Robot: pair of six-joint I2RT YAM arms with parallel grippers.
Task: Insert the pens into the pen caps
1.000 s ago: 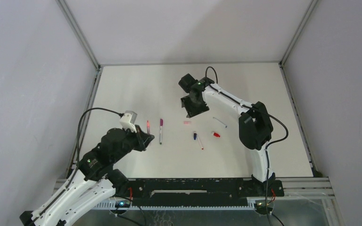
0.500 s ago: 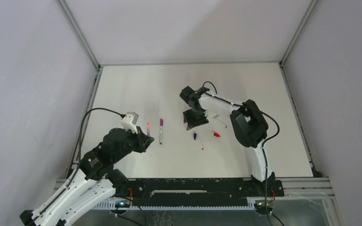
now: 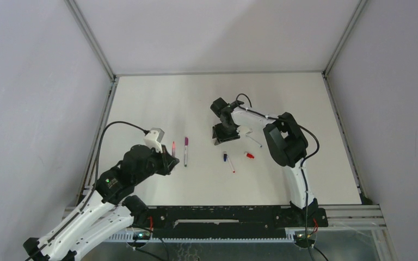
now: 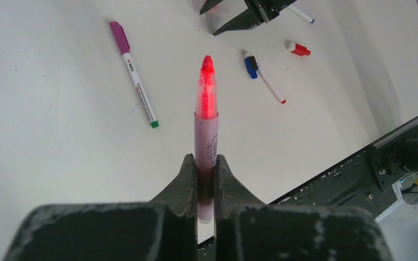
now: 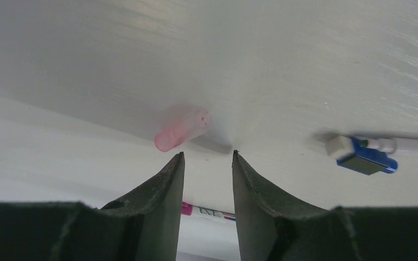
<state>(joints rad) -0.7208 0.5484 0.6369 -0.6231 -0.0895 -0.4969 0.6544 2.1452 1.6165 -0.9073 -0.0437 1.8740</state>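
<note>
The pinkish-red pen (image 4: 206, 117) is clamped by its barrel in the left gripper (image 4: 206, 163), its bare tip pointing away over the table (image 4: 60, 141). The pink cap (image 5: 182, 131) lies on the table just ahead of the right gripper (image 5: 208, 159). That gripper's jaws are narrowly parted and hold nothing, with their tips low at the surface. A second ago the right gripper hung farther back and the cap showed from above. Now it hides the cap in that view.

We log colours | pink pen (image 4: 206, 117): pale pink barrel, bright red tip, dark print | magenta pen (image 4: 134, 76), left of pink pen: white barrel, magenta cap, green end | blue pen (image 4: 264, 77), right of pink pen: white barrel, blue cap, red tip | red cap (image 4: 299, 49), farther right: red, white end | pink cap (image 5: 182, 131): translucent pink | table (image 4: 60, 136): white
</note>
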